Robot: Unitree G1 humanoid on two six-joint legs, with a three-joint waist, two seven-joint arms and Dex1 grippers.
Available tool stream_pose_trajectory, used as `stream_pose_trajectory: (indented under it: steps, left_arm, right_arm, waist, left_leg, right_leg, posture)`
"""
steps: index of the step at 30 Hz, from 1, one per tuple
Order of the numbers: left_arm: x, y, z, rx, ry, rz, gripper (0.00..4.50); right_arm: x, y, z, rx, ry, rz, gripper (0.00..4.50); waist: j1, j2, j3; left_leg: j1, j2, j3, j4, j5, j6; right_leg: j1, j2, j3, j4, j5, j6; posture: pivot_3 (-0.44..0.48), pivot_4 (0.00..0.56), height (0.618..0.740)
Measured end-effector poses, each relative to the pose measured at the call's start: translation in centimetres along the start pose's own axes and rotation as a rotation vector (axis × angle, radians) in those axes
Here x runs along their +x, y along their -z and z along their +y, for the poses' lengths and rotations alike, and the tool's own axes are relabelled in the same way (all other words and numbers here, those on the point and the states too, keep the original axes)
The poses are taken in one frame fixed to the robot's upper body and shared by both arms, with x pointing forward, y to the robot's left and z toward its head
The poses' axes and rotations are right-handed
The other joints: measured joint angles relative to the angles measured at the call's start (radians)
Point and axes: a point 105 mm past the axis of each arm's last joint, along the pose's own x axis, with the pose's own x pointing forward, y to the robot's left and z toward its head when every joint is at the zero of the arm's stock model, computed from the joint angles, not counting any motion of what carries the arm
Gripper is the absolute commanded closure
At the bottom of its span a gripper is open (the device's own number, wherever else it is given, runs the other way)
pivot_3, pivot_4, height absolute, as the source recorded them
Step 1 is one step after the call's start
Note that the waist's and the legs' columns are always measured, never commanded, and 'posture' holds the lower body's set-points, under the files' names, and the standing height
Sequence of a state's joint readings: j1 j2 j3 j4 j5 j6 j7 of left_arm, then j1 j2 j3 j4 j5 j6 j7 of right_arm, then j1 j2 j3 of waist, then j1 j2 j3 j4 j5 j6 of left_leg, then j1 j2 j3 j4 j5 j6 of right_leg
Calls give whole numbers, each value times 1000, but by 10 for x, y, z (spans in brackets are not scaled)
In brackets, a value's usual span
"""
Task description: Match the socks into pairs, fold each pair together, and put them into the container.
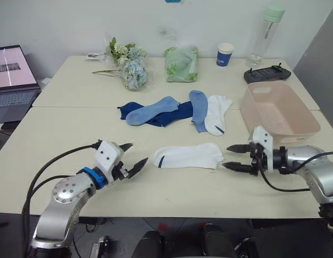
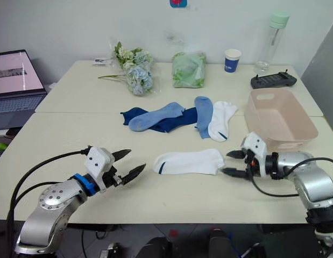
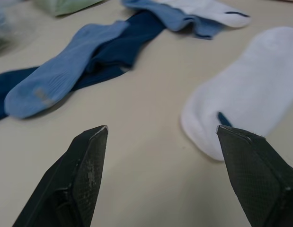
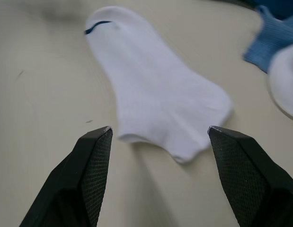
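Your lone white ankle sock (image 1: 189,156) lies flat on the cream table top (image 1: 64,129), near the front edge at centre, apart from the rest. Its toe end with a dark mark points toward 9 o'clock, its cuff toward 3 o'clock.

At 12 o'clock from it sits the heap of the other socks. A light blue sock (image 1: 151,110) lies across a dark navy sock (image 1: 177,113), overlapping it. You cannot tell whether one or two navy socks lie there. Just beside at 3 o'clock of those, a second light blue sock (image 1: 198,109) lies touching a second white sock (image 1: 217,113), partly under its edge.

The pale pink rectangular plastic tub (image 1: 309,122) stands at 2 o'clock from the lone white sock, upright, with no sock in it.

Your right gripper (image 1: 233,157) is at 3 o'clock of the lone white sock, just beside its cuff end, fingers spread apart and holding nothing. In the right wrist view the sock's cuff end lies between the two fingers (image 4: 92,175), which do not touch it.

Your left gripper (image 1: 133,157) is at 9 o'clock of the same sock, near the toe, also spread wide and empty, low over the table.

Further back at 12 o'clock: a green crumpled bag (image 1: 181,63), a blue paper cup (image 1: 225,54), a bunch of pale blue flowers (image 1: 128,67), a clear bottle with a green cap (image 1: 266,35) and a black controller (image 1: 267,73). An open laptop (image 1: 13,80) sits at 10 o'clock, off the table.
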State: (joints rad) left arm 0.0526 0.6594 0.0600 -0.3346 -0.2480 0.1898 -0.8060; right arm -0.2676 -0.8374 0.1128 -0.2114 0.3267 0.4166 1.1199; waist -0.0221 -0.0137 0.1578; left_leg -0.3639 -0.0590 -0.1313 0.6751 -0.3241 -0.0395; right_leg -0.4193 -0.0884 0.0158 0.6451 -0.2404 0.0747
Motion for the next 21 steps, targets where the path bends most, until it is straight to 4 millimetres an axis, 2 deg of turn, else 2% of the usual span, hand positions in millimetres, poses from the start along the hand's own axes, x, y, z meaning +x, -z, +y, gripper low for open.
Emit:
stream_pose_trajectory:
  steps: [4,12,14,17,21]
  left_arm:
    - [7,14,-19,161,206,41,776]
    - [36,17,-21,335,268,24,776]
    - [40,17,-21,353,274,21,737]
    - [47,17,-19,366,277,23,1287]
    - [52,19,-16,362,272,34,2494]
  right_arm:
    - [17,11,15,-185,-59,40,1035]
    - [32,23,11,-295,-56,57,1035]
    - [34,21,8,-325,-52,57,1418]
    - [38,23,5,-327,-42,43,2283]
    - [42,22,3,-353,-45,46,3669]
  waist:
    - [-2,0,0]
    - [-4,0,0]
    - [-4,0,0]
    - [-4,0,0]
    - [-4,0,0]
  left_leg:
    - [0,0,1,0,0,0]
    - [1,0,0,0,0,0]
    - [2,0,0,1,0,0]
    - [6,-1,-1,1,0,0]
    - [7,0,-1,1,0,0]
  right_leg:
    - [0,0,0,0,0,0]
    - [0,0,0,0,0,0]
    - [1,0,0,1,0,0]
    - [6,0,0,0,0,0]
    - [7,0,0,0,0,0]
  posture:
    - [0,150,740]
    - [0,150,740]
    - [0,150,740]
    - [0,150,740]
    - [0,150,740]
